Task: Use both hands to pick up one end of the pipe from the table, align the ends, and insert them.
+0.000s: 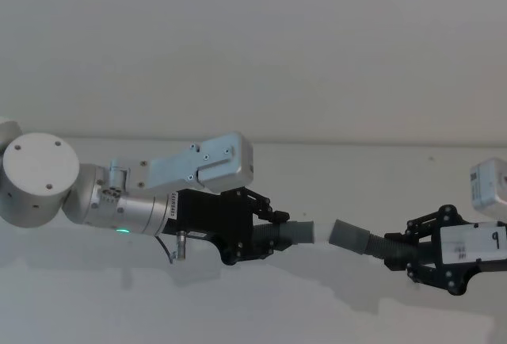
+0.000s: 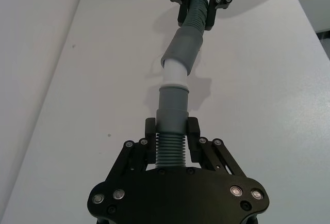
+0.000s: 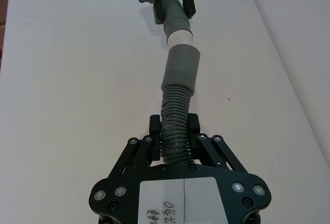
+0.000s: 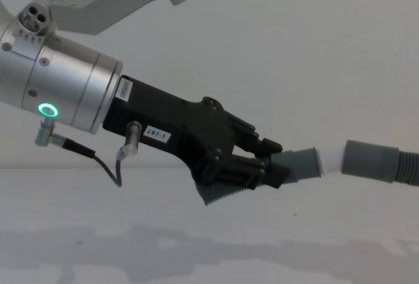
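Observation:
Both pipe pieces are held above the white table point(image 1: 238, 312). My left gripper point(image 1: 277, 233) is shut on the ribbed part of the grey piece with a collar point(image 2: 172, 105) and a whitish tip point(image 2: 174, 72). My right gripper point(image 1: 400, 250) is shut on the ribbed section point(image 3: 172, 131) of the smooth grey sleeve point(image 1: 352, 238). The whitish tip point(image 4: 330, 159) meets the sleeve's mouth point(image 4: 350, 156), roughly in line with it and at a slight angle. How deep the tip sits cannot be told. In the right wrist view, the tip point(image 3: 180, 38) shows at the sleeve's mouth.
A pale grey wall point(image 1: 253, 43) rises behind the table. The silver left arm with its green ring point(image 4: 46, 109) reaches in from the left. The right arm's white housing point(image 1: 487, 181) sits at the right edge. Bare table lies below both grippers.

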